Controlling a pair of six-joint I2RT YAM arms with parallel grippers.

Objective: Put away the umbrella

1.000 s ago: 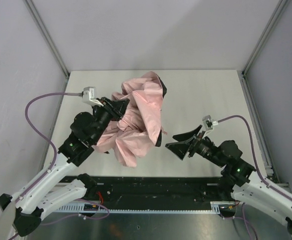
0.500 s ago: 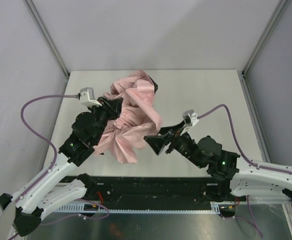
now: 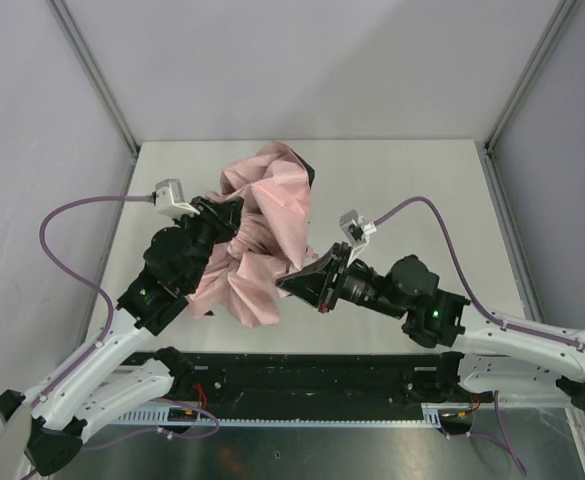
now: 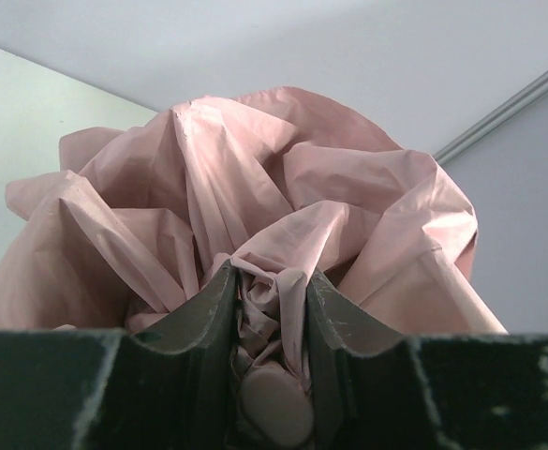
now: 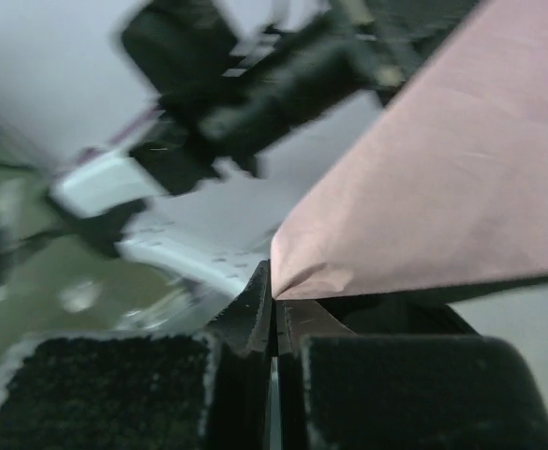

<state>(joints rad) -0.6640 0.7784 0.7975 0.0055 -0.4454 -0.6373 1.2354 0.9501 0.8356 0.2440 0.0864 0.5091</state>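
My left gripper holds the umbrella (image 3: 267, 215) up over the bench, left of centre. It hangs as a loose, puffed heap of pale pink fabric, wholly lifted off the surface between my two arms. I judge it light and very soft. The cloth will slide and billow rather than hold any shape, so pulling on a fold only drags more fabric. The stiff parts inside are the places to take hold if I want control. In the left wrist view the left jaws are drawn narrow around a gathered neck of the umbrella (image 4: 255, 187). A small rounded pink piece (image 4: 275, 412) is wedged low between them; I think it is the handle, but I cannot be sure. In the right wrist view the right jaws are pinched together on one pointed corner of the canopy (image 5: 442, 178), which is a thin hold that could slip. The shaft and ribs are buried under the folds in every view, and I see no loop strap. The background of the right wrist view is blurred, so I cannot tell how much cloth that pinch has.
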